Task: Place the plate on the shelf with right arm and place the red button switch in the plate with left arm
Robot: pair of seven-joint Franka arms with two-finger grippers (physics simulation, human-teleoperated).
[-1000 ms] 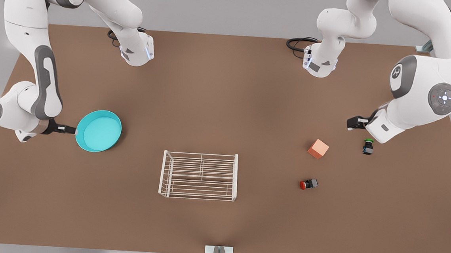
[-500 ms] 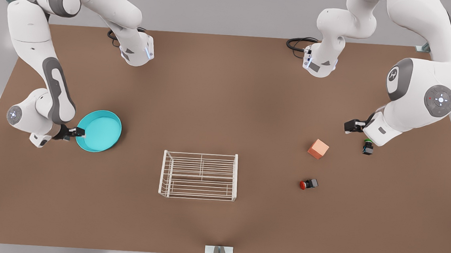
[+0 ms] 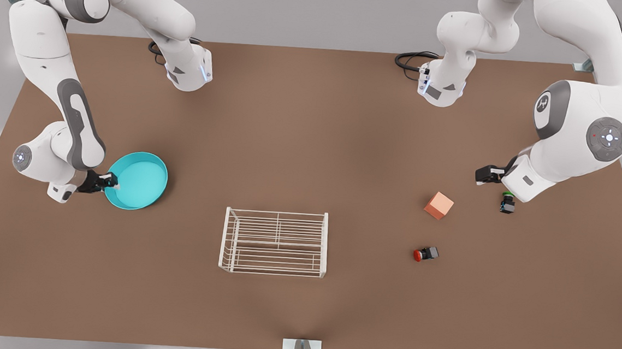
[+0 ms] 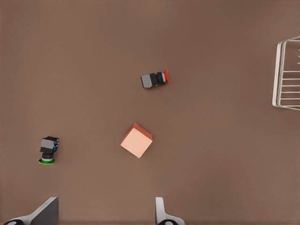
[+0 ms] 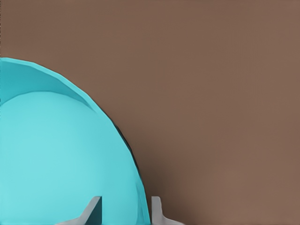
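On the brown table (image 3: 313,142), the turquoise plate (image 3: 136,180) is seen resting flat toward the front view's left, its rim straddled by the right gripper (image 3: 109,181). From the right wrist view, the two fingertips (image 5: 157,212) are shown set on either side of the plate's raised rim (image 5: 136,178), one inside the dish and one outside; whether the rim is already pinched cannot be told. The white wire shelf (image 3: 274,242) is found near the table's middle, well apart from the plate and bare of any load.

Toward the front view's right, the left gripper (image 3: 487,173) is held above the table, with its fingers (image 4: 47,212) spread wide and nothing between them. The red button switch (image 3: 425,253) is seen lying on its side on the table, well apart from that gripper. An orange cube (image 3: 439,205) is placed between the red switch and a green-capped switch (image 3: 507,202), the latter lying just beside the left arm's wrist.
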